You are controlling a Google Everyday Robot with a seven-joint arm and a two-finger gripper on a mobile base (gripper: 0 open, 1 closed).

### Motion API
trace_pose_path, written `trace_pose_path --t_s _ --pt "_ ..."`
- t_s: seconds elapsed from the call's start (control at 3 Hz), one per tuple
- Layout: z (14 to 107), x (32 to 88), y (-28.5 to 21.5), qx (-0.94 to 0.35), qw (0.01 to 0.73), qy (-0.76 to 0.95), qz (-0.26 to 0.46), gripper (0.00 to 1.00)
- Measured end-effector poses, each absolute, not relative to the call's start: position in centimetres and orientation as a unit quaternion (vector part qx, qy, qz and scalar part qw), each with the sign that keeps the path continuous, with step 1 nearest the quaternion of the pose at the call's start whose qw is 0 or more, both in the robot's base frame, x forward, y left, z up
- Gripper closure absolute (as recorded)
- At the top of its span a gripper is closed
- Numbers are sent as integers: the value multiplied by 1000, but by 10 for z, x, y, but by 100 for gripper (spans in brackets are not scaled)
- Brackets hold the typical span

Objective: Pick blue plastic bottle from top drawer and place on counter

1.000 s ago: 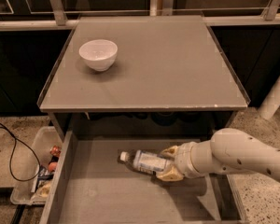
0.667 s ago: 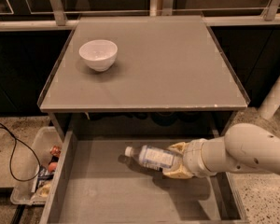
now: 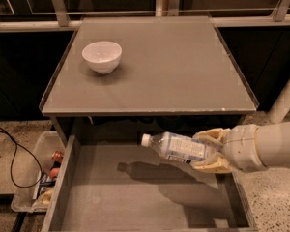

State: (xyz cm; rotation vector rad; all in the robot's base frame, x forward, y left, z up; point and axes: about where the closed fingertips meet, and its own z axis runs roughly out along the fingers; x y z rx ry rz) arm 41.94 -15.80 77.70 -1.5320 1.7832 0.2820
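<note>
My gripper (image 3: 210,151) reaches in from the right and is shut on the blue plastic bottle (image 3: 176,148). The bottle is clear with a white cap and a pale blue-and-white label. It lies nearly level, cap pointing left, lifted well above the floor of the open top drawer (image 3: 135,197), where its shadow falls. It hangs just below the front edge of the counter (image 3: 183,66), over the right half of the drawer.
A white bowl (image 3: 102,56) stands on the counter's left part. A pale plastic bin of clutter (image 3: 36,182) sits on the speckled floor left of the drawer, with a black cable (image 3: 9,153) beside it. A white post (image 3: 285,100) stands at right.
The bottle lay on the drawer floor in my grip; it has now risen clear of the floor and moved up toward the counter's front edge, with my arm lifting.
</note>
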Motion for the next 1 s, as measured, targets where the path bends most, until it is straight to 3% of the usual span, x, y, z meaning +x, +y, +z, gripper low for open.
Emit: trace_pose_path --t_s 0.33,1.0 --pt "833 430 -179 -603 393 683 124 100" --pt "903 534 -174 -585 396 689 160 100"
